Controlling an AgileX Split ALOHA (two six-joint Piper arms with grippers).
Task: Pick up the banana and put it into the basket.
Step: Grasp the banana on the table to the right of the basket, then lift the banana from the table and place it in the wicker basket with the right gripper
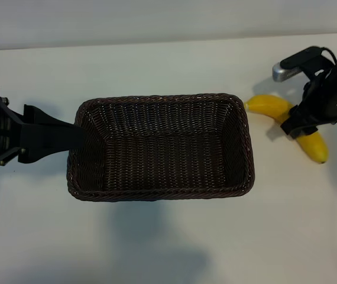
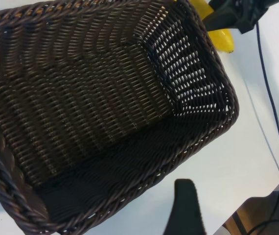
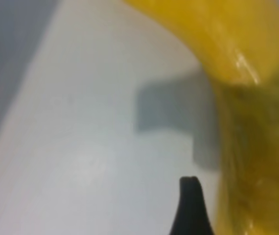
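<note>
**Right gripper lowered over the banana, basket waiting empty**

Exterior view: the basket (image 1: 160, 148) is seen at the centre of the frame, with nothing in it. The banana (image 1: 313, 146) lies on the white table (image 1: 168, 242) at the right of the frame, just beside the basket's right wall but apart from it. The right gripper (image 1: 298, 126) is set down over the banana's middle, its jaws spread and straddling the fruit; no closed hold is shown. At the left of the frame the left gripper (image 1: 77, 135) is seen against the basket's left rim, parted; whether the rim is touched or the gripper is held above it cannot be told.

Left wrist view: the basket's woven floor (image 2: 95, 107) fills part of the frame and is bare. A yellow end of the banana (image 2: 222, 39) is seen past the far corner, at the upper right.

Right wrist view: the banana (image 3: 237, 44) is very close and blurred, so contact is probably near but cannot be confirmed. One dark fingertip (image 3: 191, 205) is seen at the lower centre.

A slip is the likely failure: the skin is smooth and curved, and an off-centre close could roll it out. The basket's right rim stands directly in the carry path and must be cleared from above. Open table is left behind and below the banana.
</note>
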